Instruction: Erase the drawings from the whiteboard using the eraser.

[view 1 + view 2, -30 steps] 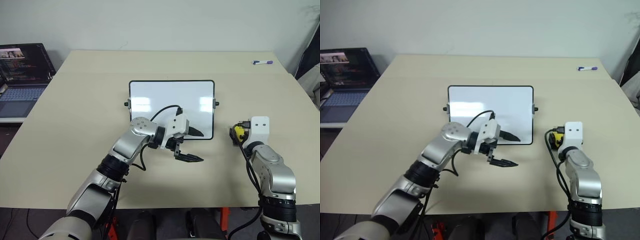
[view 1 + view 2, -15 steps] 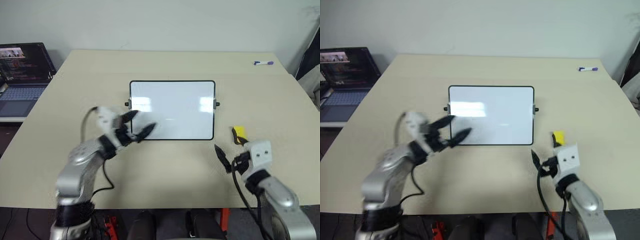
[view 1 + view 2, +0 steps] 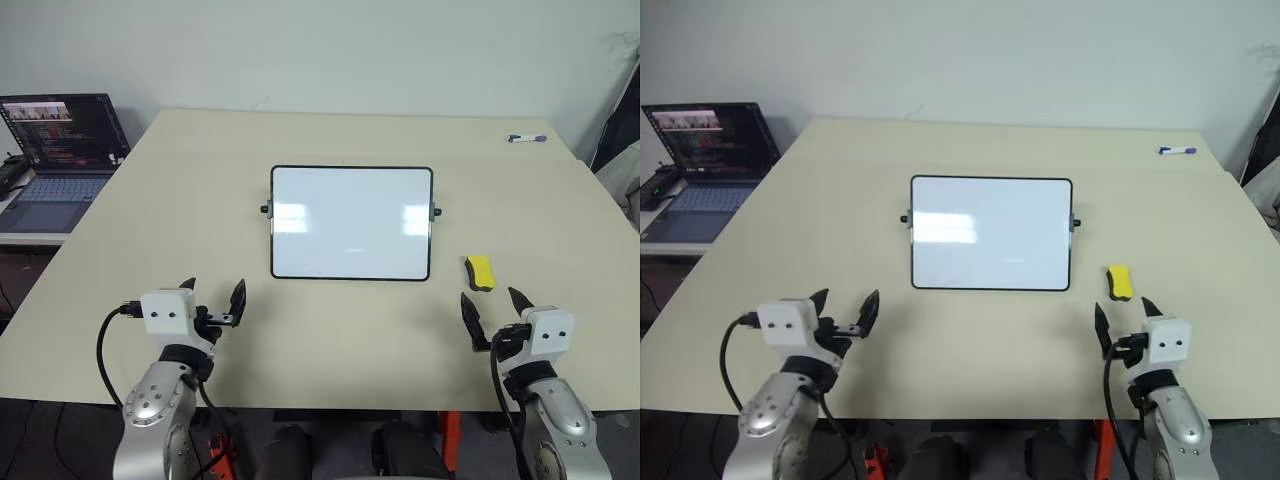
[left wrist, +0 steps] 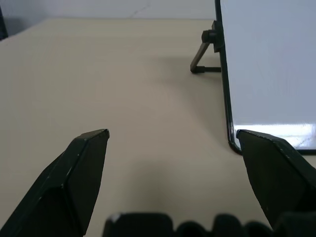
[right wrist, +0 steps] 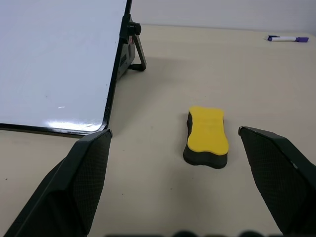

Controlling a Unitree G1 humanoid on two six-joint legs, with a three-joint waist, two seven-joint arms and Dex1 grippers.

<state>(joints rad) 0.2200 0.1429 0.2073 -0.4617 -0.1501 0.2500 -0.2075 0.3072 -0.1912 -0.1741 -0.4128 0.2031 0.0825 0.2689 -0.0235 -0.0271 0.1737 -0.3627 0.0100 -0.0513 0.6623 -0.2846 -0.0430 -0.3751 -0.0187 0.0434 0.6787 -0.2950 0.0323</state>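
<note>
Whiteboard sits mid table, surface looks basically clean now, maybe one tiny faint fleck near the middle, can't tell if that's ink or glare. Eraser lies yellow side up on the table just right of the board's near right corner, touching nothing. Imo the erasing looks done; if that fleck is real I'd grab the eraser across its short sides w/ my right and press flat. Right jaws wide open, empty, near the eraser. Left jaws wide open too, holding nothing, near the board's near left corner.
</note>
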